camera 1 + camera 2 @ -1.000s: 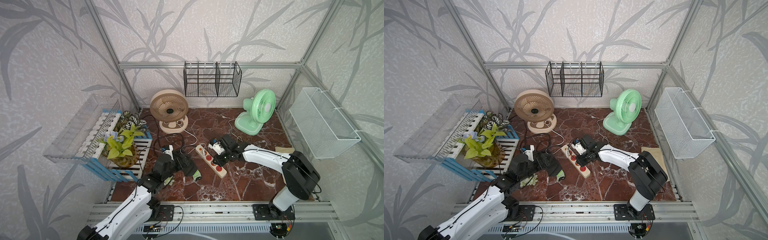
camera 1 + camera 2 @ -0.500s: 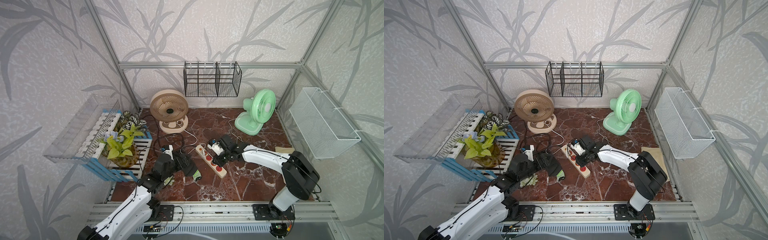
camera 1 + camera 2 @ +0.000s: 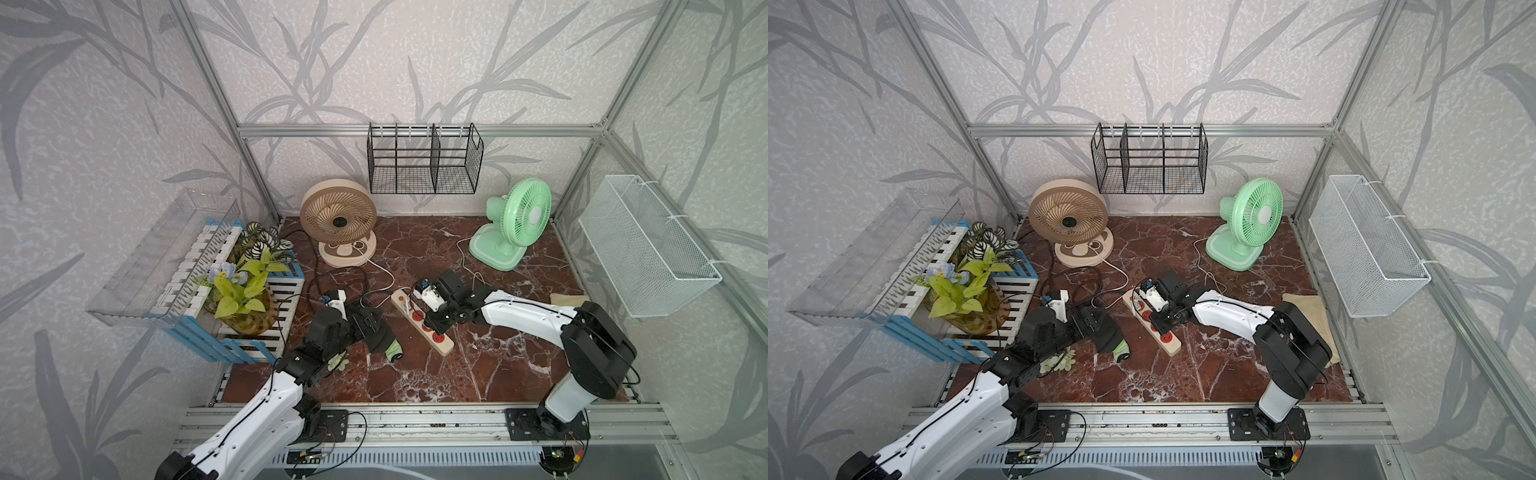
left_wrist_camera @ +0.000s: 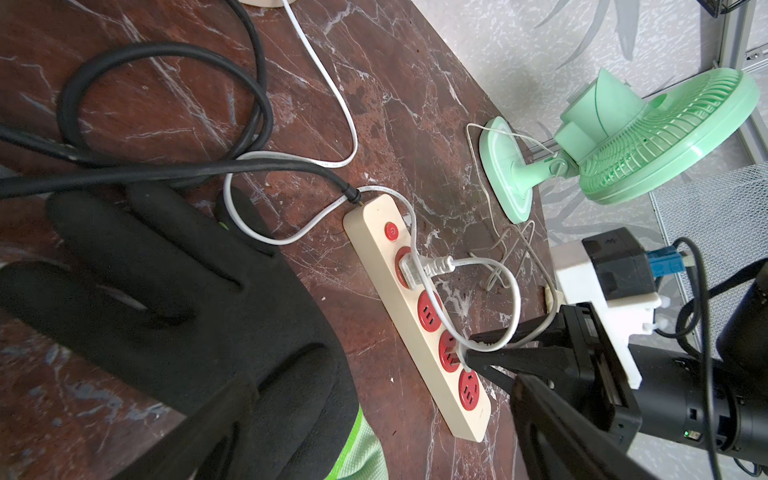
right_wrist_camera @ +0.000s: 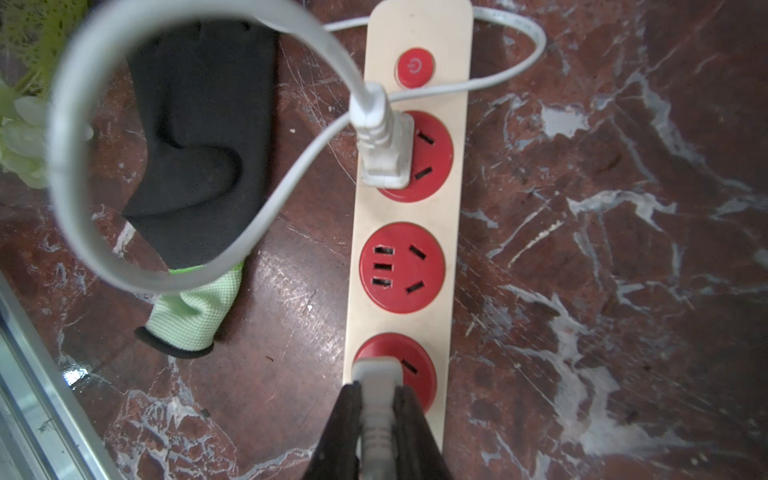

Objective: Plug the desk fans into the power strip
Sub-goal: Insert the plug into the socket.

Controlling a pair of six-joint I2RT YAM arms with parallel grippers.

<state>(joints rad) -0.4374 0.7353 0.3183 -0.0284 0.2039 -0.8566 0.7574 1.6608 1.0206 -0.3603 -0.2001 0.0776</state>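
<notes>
The cream power strip (image 3: 444,350) (image 3: 1172,350) (image 4: 374,220) (image 5: 415,25) lies slantwise on the marble floor. A white plug (image 5: 384,153) sits in its first red socket. My right gripper (image 3: 432,326) (image 3: 1160,328) (image 4: 469,347) (image 5: 376,388) is shut on a grey plug (image 5: 376,372), pressed at the third socket (image 5: 419,374); I cannot tell how deep it sits. A thin cord runs from there toward the green desk fan (image 3: 525,216) (image 3: 1258,212) (image 4: 644,137). My left gripper (image 3: 374,328) (image 3: 1096,328) (image 4: 380,382) is open over a black glove (image 4: 166,291), left of the strip.
A beige fan (image 3: 336,216) stands at the back left, its white cord (image 4: 332,95) trailing to the strip. Coiled black cord (image 4: 166,54) lies behind the glove. A plant crate (image 3: 257,291) stands left, a folded cloth (image 3: 569,299) right, and wire baskets (image 3: 424,166) hang on the walls.
</notes>
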